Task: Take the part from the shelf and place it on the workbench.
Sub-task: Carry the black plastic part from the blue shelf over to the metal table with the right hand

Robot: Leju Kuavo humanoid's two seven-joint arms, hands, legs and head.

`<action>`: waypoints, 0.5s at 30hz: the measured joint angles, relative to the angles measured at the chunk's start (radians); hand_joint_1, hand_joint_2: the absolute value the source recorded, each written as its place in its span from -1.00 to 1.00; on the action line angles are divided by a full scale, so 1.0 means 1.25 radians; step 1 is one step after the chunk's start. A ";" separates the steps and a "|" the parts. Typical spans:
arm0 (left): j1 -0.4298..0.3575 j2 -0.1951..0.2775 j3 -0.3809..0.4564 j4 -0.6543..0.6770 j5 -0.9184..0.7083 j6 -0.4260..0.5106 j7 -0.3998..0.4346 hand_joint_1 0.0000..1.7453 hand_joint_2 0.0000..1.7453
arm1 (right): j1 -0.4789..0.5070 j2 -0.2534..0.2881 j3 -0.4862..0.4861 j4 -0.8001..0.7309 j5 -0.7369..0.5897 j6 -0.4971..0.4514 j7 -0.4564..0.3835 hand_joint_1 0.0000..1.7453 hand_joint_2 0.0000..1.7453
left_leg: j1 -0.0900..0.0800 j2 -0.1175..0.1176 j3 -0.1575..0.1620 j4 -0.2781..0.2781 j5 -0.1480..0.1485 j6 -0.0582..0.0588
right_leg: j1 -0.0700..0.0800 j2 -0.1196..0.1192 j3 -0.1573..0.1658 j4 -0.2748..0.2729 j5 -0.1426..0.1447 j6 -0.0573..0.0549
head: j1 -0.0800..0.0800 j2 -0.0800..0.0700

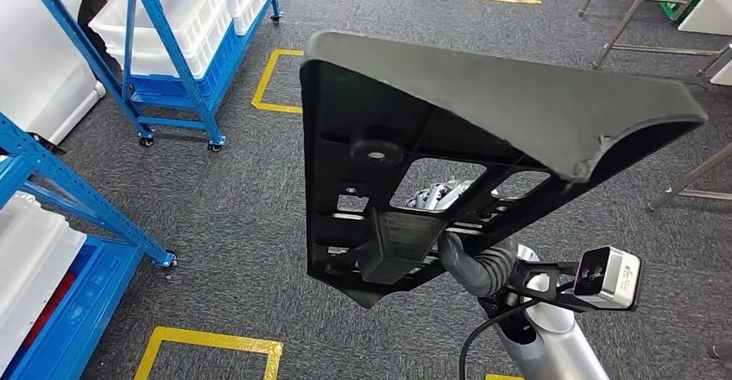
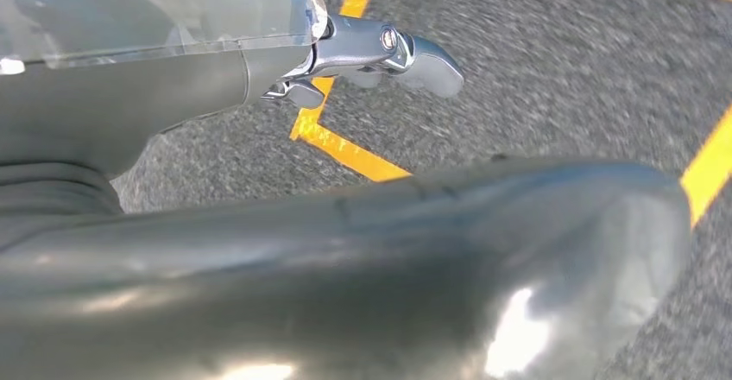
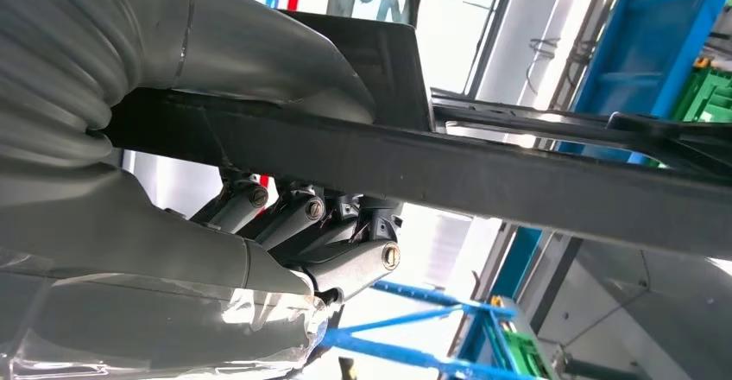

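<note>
Held high over grey carpet (image 1: 233, 216), away from the blue shelf (image 1: 173, 60): broad black part (image 1: 483, 112), rigid moulded plastic, probably light but unwieldy. Clamped at its ribbed lower edge by right hand (image 1: 470, 263); best gripped there. Left hand (image 2: 380, 52) apparently empty, posture unclear.
</note>
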 joint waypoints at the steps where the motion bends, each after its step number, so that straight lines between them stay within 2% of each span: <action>1: -0.001 0.000 0.000 0.000 -0.001 -0.003 -0.001 -1.00 -1.00 | 0.001 0.000 0.000 -0.001 0.005 0.001 0.000 0.90 1.00 | -0.002 0.007 0.002 0.001 -0.002 -0.003 | 0.004 -0.015 0.031 -0.057 0.020 -0.003 | 0.000 0.000; 2: -0.001 0.000 0.000 0.000 -0.001 -0.007 -0.002 -1.00 -1.00 | 0.001 0.000 0.000 -0.001 0.010 0.001 -0.001 0.90 1.00 | -0.003 0.013 0.004 0.001 -0.005 -0.007 | 0.007 -0.026 0.054 -0.101 0.032 -0.007 | 0.000 0.000; 3: -0.002 0.000 0.000 0.000 -0.001 -0.012 -0.005 -1.00 -1.00 | 0.001 0.001 0.000 -0.001 0.015 0.002 -0.001 0.90 1.00 | -0.005 0.019 0.006 0.002 -0.007 -0.011 | 0.010 -0.032 0.066 -0.125 0.036 -0.011 | 0.000 0.000; 4: -0.003 -0.001 0.000 0.000 -0.001 -0.016 -0.007 -1.00 -1.00 | 0.002 0.001 0.000 -0.001 0.019 0.002 -0.002 0.90 1.00 | -0.006 0.025 0.007 0.001 -0.009 -0.016 | 0.013 -0.031 0.068 -0.132 0.034 -0.015 | -0.001 0.000; 5: -0.005 -0.001 0.000 0.000 -0.001 -0.019 -0.010 -1.00 -1.00 | 0.002 0.001 0.000 -0.001 0.023 0.003 -0.003 0.90 1.00 | -0.006 0.031 0.009 0.001 -0.010 -0.020 | 0.012 -0.021 0.067 -0.134 0.035 -0.020 | -0.001 0.000; 6: -0.006 -0.002 0.000 0.000 -0.001 -0.022 -0.012 -1.00 -1.00 | 0.003 0.002 0.000 -0.002 0.026 0.004 -0.003 0.90 1.00 | -0.004 0.030 0.010 0.003 -0.014 -0.025 | 0.012 -0.014 0.068 -0.136 0.037 -0.024 | -0.001 0.000; 7: -0.008 -0.003 0.000 0.000 -0.002 -0.024 -0.012 -1.00 -1.00 | 0.002 0.003 0.000 -0.002 0.028 0.005 -0.003 0.90 1.00 | -0.003 0.019 0.007 0.014 -0.023 -0.029 | 0.010 -0.006 0.070 -0.139 0.039 -0.029 | -0.001 0.000; 8: -0.009 -0.004 0.000 0.000 -0.003 -0.025 -0.012 -1.00 -1.00 | 0.001 0.006 0.000 -0.002 0.029 0.007 -0.003 0.90 1.00 | -0.001 0.002 -0.003 0.040 -0.041 -0.032 | 0.008 0.000 0.072 -0.142 0.041 -0.034 | -0.001 0.000; 10: -0.009 -0.006 -0.001 0.000 -0.005 -0.026 -0.010 -1.00 -1.00 | -0.002 0.012 0.000 -0.002 0.029 0.010 -0.001 0.90 1.00 | 0.001 -0.033 -0.050 0.141 -0.093 -0.036 | 0.008 0.014 0.073 -0.143 0.042 -0.041 | -0.002 0.000; 11: -0.008 -0.006 -0.001 0.000 -0.006 -0.026 -0.008 -1.00 -1.00 | -0.002 0.015 0.000 -0.002 0.029 0.012 0.000 0.90 1.00 | 0.001 -0.039 -0.077 0.196 -0.114 -0.036 | 0.009 0.023 0.073 -0.142 0.042 -0.042 | -0.003 0.000; 12: -0.007 -0.006 -0.001 0.000 -0.007 -0.025 -0.006 -1.00 -1.00 | -0.002 0.017 0.000 -0.002 0.029 0.013 0.001 0.90 1.00 | 0.001 -0.042 -0.098 0.233 -0.122 -0.037 | 0.010 0.032 0.073 -0.141 0.041 -0.043 | -0.003 0.000; 13: -0.006 -0.007 -0.001 0.000 -0.007 -0.024 -0.004 -1.00 -1.00 | -0.003 0.018 0.000 -0.002 0.029 0.015 0.002 0.90 1.00 | 0.001 -0.043 -0.104 0.239 -0.113 -0.036 | 0.011 0.043 0.073 -0.139 0.041 -0.043 | -0.003 0.000; 14: -0.006 -0.007 -0.001 0.000 -0.007 -0.022 -0.003 -1.00 -1.00 | -0.004 0.018 0.000 -0.002 0.029 0.018 0.002 0.90 1.00 | 0.001 -0.045 -0.096 0.214 -0.089 -0.034 | 0.011 0.052 0.073 -0.138 0.041 -0.043 | -0.003 0.000; 15: -0.006 -0.007 -0.001 0.000 -0.007 -0.019 -0.002 -1.00 -1.00 | -0.007 0.019 0.000 -0.002 0.029 0.021 0.003 0.90 1.00 | 0.001 -0.052 -0.074 0.160 -0.056 -0.032 | 0.011 0.062 0.073 -0.135 0.040 -0.041 | -0.003 0.000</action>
